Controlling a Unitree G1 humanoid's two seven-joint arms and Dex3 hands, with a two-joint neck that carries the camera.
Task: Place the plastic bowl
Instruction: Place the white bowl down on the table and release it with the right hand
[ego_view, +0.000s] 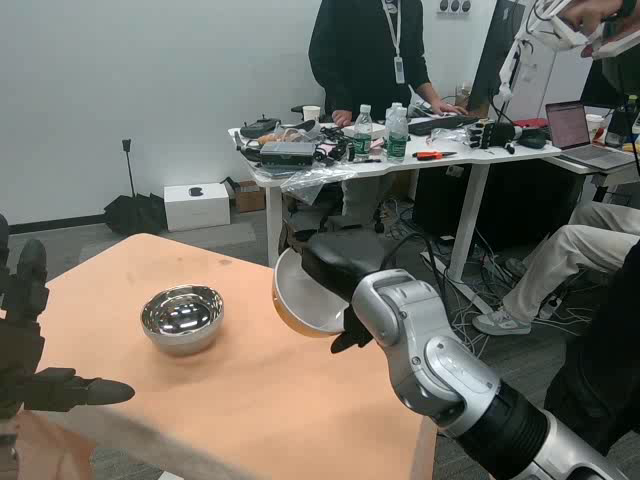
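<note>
Right hand (345, 275) clamps the plastic bowl (300, 300) by its rim, tilted — we judge it light, stiff, slick; left hand (30, 370) empty, fingers apart — rim grip suits

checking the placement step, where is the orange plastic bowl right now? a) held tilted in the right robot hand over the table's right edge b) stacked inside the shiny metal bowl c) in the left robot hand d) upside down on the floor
a: the right robot hand grips the orange plastic bowl with a white inside, tilted above the peach-coloured table, apart from the shiny round metal bowl, which sits alone on the tabletop.
</note>
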